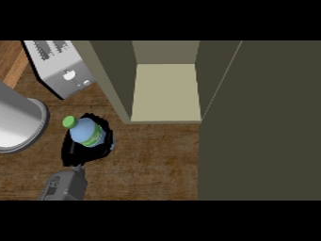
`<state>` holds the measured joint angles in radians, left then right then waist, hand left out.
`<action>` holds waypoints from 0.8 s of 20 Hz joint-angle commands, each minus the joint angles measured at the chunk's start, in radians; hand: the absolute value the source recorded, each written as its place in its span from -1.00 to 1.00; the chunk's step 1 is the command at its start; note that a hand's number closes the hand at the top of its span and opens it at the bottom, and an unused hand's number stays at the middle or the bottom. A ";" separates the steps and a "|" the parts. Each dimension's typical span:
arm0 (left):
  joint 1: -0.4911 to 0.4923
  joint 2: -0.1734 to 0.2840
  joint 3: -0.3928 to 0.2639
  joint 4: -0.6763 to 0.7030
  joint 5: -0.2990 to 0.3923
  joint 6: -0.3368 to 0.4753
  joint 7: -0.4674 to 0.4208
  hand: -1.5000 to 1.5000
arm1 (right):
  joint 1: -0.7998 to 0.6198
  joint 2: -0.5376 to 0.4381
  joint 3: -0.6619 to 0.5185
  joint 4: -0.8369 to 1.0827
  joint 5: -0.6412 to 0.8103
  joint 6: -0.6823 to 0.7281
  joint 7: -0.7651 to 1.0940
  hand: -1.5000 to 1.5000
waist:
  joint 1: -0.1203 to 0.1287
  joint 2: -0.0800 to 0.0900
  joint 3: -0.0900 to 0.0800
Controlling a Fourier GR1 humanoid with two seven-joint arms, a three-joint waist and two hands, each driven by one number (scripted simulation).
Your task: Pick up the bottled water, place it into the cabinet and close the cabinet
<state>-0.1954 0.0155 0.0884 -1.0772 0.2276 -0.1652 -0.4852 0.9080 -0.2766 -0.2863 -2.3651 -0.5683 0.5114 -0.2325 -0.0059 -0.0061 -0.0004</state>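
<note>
Wooden counter is seen from above, brown grain, with a bare stretch running from the bottle toward the cabinet front. Bottled water is found left of centre: clear body, green-and-white label, green cap pointing up-left, tilted. It is wrapped by the left hand, black fingers curled round its body on both sides, so the lower part of the bottle is hidden. Whether the bottle is lifted or touching the counter cannot be told. Grey forearm enters from the lower edge, below the hand.

Cabinet is placed at upper centre, olive walls, pale interior floor exposed, opening faced toward the viewer. Its front lip ends just up-right of the bottle, a narrow strip of counter between them. Cabinet door is swung open and fills the whole right side as a dark olive slab, its edge meeting the cabinet's right wall; the counter is cut off there.

Large grey cylinder is lying at the left edge, its rim near the bottle cap, apart from it. Grey toaster-like appliance is set at upper left, beside the cabinet's left wall.
</note>
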 commanded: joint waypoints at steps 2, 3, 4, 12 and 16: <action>-0.031 -0.015 -0.166 -0.135 0.041 0.201 0.098 1.00 | 0.028 -0.025 -0.044 -0.151 -0.130 -0.015 0.059 -1.00 | -0.005 0.001 0.000; -0.005 -0.015 -0.197 -0.158 0.044 0.215 0.102 1.00 | 0.022 -0.024 -0.032 -0.162 -0.153 -0.039 0.086 -1.00 | -0.001 0.003 -0.001; -0.061 -0.015 -0.226 -0.174 0.061 0.283 0.143 1.00 | 0.039 -0.006 -0.016 -0.191 -0.104 -0.036 0.068 -1.00 | -0.012 0.001 -0.001; -0.241 -0.015 -0.356 -0.110 0.081 0.552 0.206 1.00 | -0.001 -0.038 -0.063 -0.117 -0.170 -0.015 0.050 -1.00 | -0.021 0.006 -0.001; -0.311 -0.015 -0.385 -0.052 0.058 0.688 0.220 1.00 | 0.058 -0.024 -0.068 -0.154 -0.168 -0.004 0.049 -1.00 | -0.030 0.005 -0.001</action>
<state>-0.4206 0.0024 -0.2562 -1.1719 0.2893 0.4082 -0.3040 0.8907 -0.3139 -0.3177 -2.3573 -0.6077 0.5153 -0.2338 -0.0271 -0.0016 -0.0014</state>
